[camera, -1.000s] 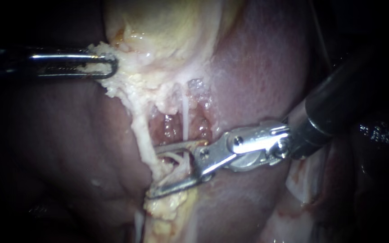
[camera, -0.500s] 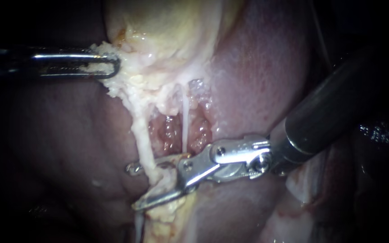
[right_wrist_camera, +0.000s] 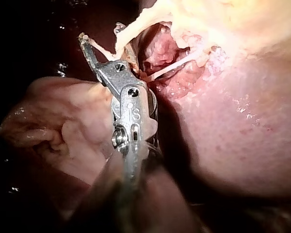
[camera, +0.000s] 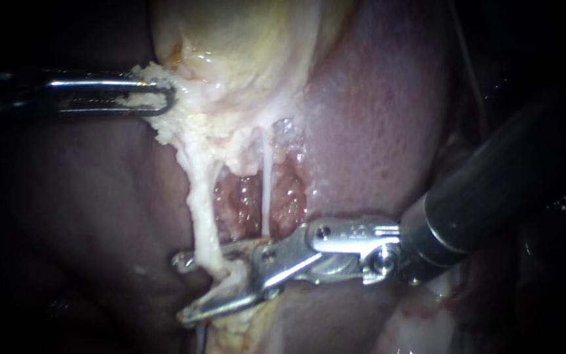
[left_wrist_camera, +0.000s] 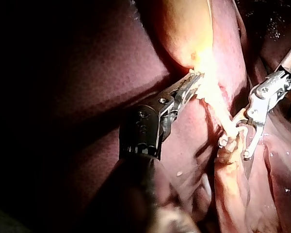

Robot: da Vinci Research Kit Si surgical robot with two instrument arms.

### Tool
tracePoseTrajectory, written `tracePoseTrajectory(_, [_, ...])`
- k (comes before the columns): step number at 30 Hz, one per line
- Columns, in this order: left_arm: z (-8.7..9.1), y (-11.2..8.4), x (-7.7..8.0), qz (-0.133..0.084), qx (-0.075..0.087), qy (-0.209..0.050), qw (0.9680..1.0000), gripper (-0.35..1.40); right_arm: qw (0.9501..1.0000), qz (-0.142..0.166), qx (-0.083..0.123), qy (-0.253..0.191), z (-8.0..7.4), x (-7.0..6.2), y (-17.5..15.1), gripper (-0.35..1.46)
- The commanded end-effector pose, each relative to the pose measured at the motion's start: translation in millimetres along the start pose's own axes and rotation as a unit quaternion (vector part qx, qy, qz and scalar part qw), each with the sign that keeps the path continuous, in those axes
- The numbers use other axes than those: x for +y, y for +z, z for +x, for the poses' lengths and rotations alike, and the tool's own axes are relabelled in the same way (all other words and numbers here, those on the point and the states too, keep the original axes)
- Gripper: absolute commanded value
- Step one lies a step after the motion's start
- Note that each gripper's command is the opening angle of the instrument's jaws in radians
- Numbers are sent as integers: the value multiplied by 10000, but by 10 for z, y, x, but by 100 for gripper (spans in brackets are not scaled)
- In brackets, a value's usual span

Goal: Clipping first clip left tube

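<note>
The left instrument (camera: 162, 98) is clamping the fringe of the gallbladder (camera: 244, 46) between its jaws, and the left tube (camera: 201, 210) is running from just beside that grip toward the right instrument (camera: 183, 289). The right instrument's jaws are standing apart astride the left tube, one jaw on each side, with the tube crossing the gap between them. The right tube (camera: 266, 183) is lying outside that gap, against the outer side of one jaw near the hinge, and the liver (camera: 375, 118) is lying beneath and beside both instruments' jaws.
</note>
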Motion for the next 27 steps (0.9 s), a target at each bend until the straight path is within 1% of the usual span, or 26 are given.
tracePoseTrajectory(1, [0,0,0,-2,0,0,10000,-35,10000,-2,8,0,-2,1,-1,34])
tracePoseTrajectory(4, [0,0,-1,-2,0,1,10000,-35,9999,-14,-78,93,-4,2,-4,25])
tracePoseTrajectory(7, [-1,1,-2,-3,0,3,10000,-35,9997,-31,-210,129,-5,2,-7,5])
tracePoseTrajectory(10, [-1,1,-3,-3,1,4,10000,-35,9997,-29,-225,129,-6,3,-9,-7])
tracePoseTrajectory(14, [-1,1,-2,-2,1,4,10000,-35,9995,-31,-239,189,-7,4,-11,-35])
tracePoseTrajectory(16, [-1,1,-3,-2,1,4,10000,-35,9990,-37,-234,366,-7,4,-12,-35])
tracePoseTrajectory(18, [-1,1,-3,-2,1,4,10000,-35,9984,-47,-275,487,-7,4,-13,-35])
tracePoseTrajectory(20, [-1,2,-3,-2,1,4,10000,-35,9983,-52,-320,487,-7,3,-13,-35])
tracePoseTrajectory(27, [-1,2,-3,-1,1,4,10000,-35,9981,-36,-328,511,-10,3,-13,-35])
